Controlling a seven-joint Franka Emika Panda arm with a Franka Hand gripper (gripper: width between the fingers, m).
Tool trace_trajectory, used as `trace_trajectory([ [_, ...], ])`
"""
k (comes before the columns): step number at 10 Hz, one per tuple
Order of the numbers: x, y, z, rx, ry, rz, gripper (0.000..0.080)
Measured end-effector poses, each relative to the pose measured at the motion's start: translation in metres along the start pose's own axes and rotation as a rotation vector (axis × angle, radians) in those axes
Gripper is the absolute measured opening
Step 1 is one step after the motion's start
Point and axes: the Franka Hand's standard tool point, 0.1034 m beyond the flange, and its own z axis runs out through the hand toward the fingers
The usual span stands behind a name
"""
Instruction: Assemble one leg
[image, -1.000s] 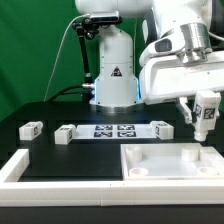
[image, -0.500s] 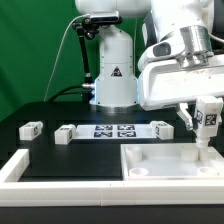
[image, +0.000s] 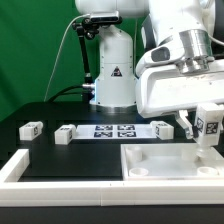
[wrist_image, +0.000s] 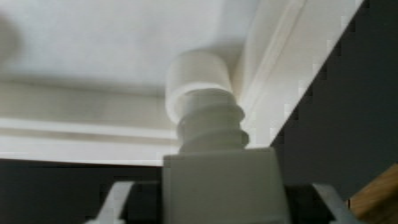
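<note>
White leg (image: 205, 147) hangs upright, pinched in the pincer (image: 208, 128), above a corner of the tray-shaped piece (image: 165, 178).

The black table (image: 80, 150) carries the marker board (image: 115, 130) centrally; two small white blocks (image: 30, 128) (image: 66, 134) lie to the exterior view's left of it; a third block (image: 163, 127) lies just right. The white tray-shaped piece (image: 150, 166) lies in front.

**Arm reaches out, gripper clamped**

The arm (image: 112, 62) stands on its base at the bench's far edge and reaches toward the edge on the exterior view's right. Its wrist (image: 180, 65) points downward. The gripper (image: 206, 127) hangs low, its fingers closed on the upright leg (image: 209, 140).
</note>
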Motion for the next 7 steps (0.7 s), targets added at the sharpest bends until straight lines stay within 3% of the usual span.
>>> trace_trajectory([
  [4, -0.001, -0.003, 0.016, 0.006, 0.0, 0.006, 0.0293],
  [7, -0.002, 0.004, 0.021, -0.004, 0.019, 0.011, 0.0293],
])
